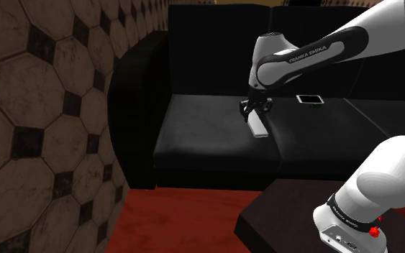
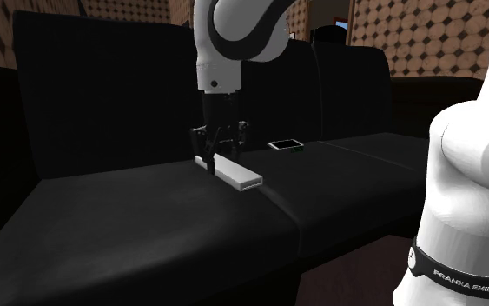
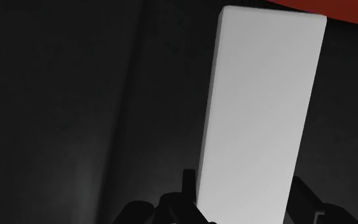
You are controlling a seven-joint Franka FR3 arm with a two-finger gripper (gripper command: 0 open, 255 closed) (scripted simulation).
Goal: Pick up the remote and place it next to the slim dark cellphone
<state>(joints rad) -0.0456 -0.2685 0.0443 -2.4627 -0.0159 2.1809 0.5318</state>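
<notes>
Over black sofa seat, gripper clenched on end of white remote; cellphone apart on neighbouring cushion, toward shoulder view's right

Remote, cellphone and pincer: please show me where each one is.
remote [image 2: 238,176], second exterior view, middle of its white top face.
cellphone [image 2: 286,144], second exterior view, middle of its pale face.
pincer [image 2: 209,160], second exterior view, between its fingertips at the remote's end.

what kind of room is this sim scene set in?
Probably a living room: a long black sofa, a cellphone lying on its seat, and a white remote clasped in the gripper. An octagon-tiled wall stands beside the sofa.
</notes>
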